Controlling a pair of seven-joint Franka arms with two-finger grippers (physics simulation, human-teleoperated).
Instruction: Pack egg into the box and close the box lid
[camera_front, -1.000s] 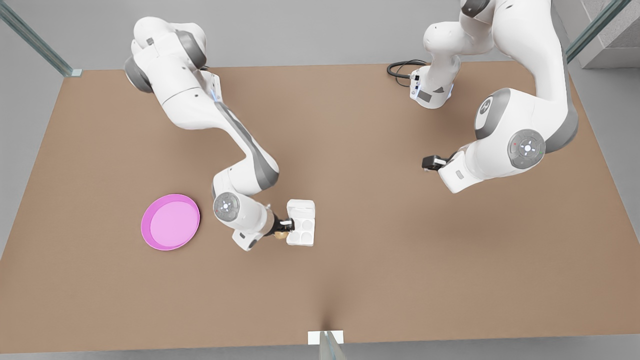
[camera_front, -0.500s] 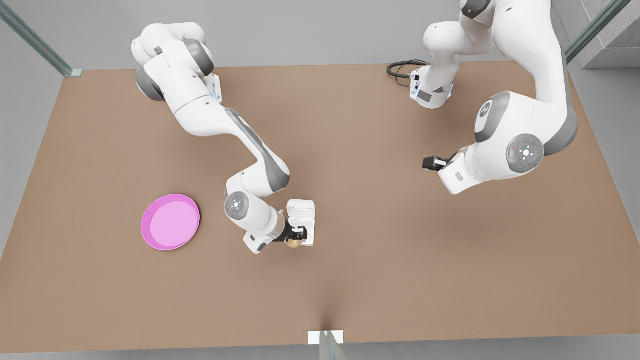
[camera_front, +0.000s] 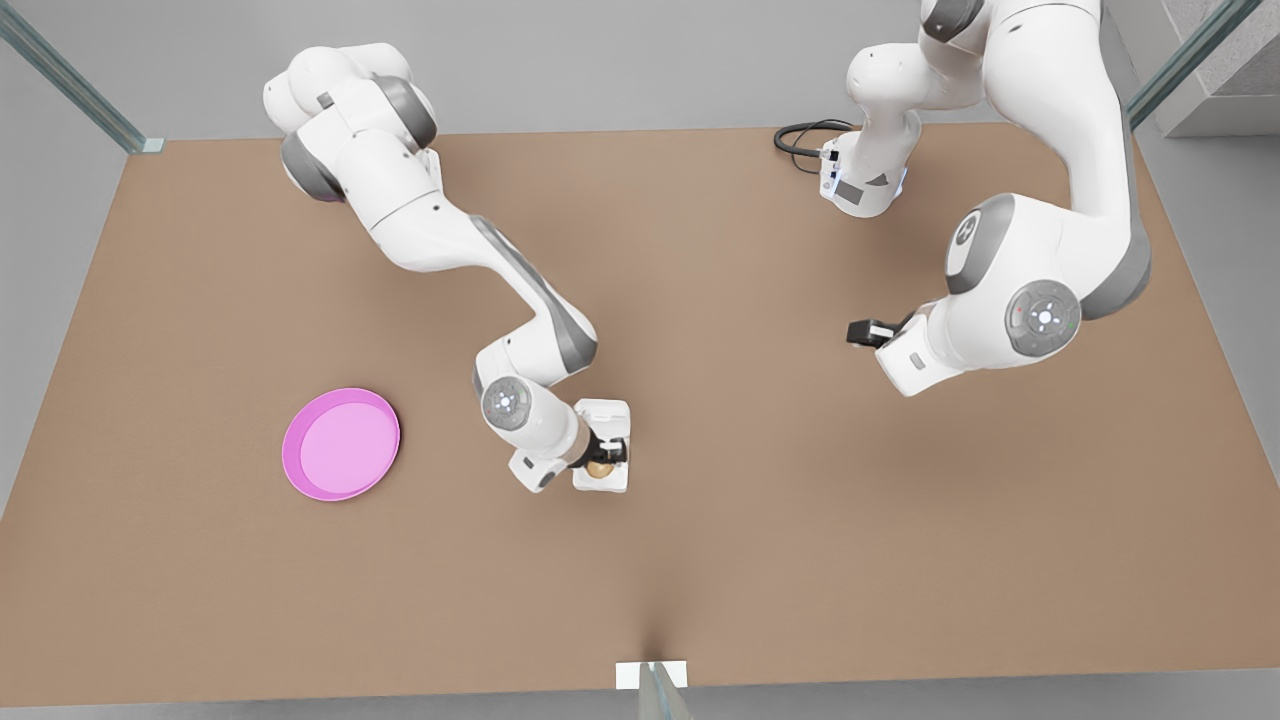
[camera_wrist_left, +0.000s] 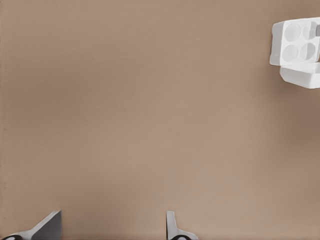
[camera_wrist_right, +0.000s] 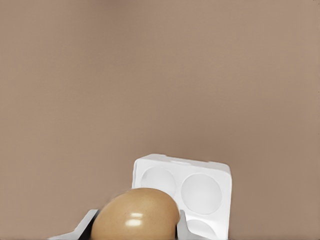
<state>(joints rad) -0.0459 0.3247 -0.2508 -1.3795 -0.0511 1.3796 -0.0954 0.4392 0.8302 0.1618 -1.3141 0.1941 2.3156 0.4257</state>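
We have the egg (camera_wrist_right: 136, 215) clamped between the fingers of the right gripper (camera_front: 603, 462), the arm on the front view's left, and it hangs directly above the cupped tray of the box (camera_front: 605, 478). From that gripper the tray lies straight below, so the relation that matters is simply which cup sits under the egg. In the front view the egg appears over a cup in the tray's half farthest from the lid, toward the arm's side, though the gripper hides the cup itself and we cannot tell whether the egg already touches it. In the right wrist view two bare cups show just beyond the egg. The box lid (camera_front: 604, 412) lies open and flat on the far side of the tray from the egg, hinged along the tray's edge, so the carton's long axis runs away from the gripper toward the lid.

The left gripper (camera_front: 860, 331) waits well apart, fingers spread wide over bare table (camera_wrist_left: 125, 100), with nothing between them; it sees the carton far off.

The pink plate (camera_front: 341, 443) sits off to the side of the right gripper (well clear of any path). We judge that nothing blocks a straight descent.
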